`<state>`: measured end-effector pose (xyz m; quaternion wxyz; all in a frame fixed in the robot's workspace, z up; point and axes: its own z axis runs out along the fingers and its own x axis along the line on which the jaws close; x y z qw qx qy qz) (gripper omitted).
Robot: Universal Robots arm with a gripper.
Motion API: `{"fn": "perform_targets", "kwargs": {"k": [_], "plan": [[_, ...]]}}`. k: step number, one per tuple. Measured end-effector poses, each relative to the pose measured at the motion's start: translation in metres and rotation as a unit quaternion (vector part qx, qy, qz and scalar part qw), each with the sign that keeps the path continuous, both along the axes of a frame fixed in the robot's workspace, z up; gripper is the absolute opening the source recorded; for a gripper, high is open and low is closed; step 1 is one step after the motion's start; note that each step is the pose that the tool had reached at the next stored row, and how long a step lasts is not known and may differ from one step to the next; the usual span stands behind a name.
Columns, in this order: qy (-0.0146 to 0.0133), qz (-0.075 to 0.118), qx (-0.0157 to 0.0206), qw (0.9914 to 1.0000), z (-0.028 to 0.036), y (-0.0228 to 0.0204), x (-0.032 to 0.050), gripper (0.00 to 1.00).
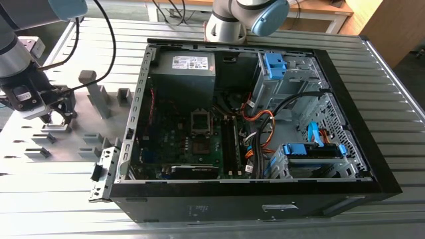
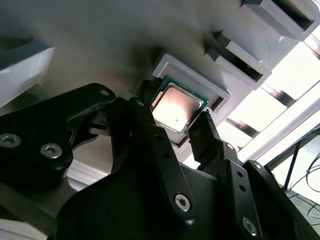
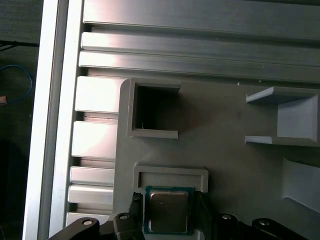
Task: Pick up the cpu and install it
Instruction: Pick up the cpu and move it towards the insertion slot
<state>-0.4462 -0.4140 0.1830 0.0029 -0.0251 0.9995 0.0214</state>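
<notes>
The open computer case (image 1: 232, 201) fills the exterior view's right, with a grey plate (image 1: 73, 149) beside it at the left. Over the plate the gripper (image 1: 58, 117) points down, jaws spread either side of the cpu (image 3: 168, 210). The cpu lies flat in a shallow holder (image 3: 170, 172), metal top up. It is square, with edges parallel to the holder's walls.

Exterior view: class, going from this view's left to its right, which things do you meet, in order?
Gripper → tall grey holder post → computer case's metal side wall → socket frame on the motherboard → orange cables → lower blue drive bracket.
</notes>
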Motion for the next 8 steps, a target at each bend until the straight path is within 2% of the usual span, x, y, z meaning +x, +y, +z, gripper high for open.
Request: {"fn": "perform_targets", "kwargs": {"k": [8], "plan": [[-0.0001, 0.0, 0.0, 1.0, 0.0004, 0.0, 0.0, 0.56]]}}
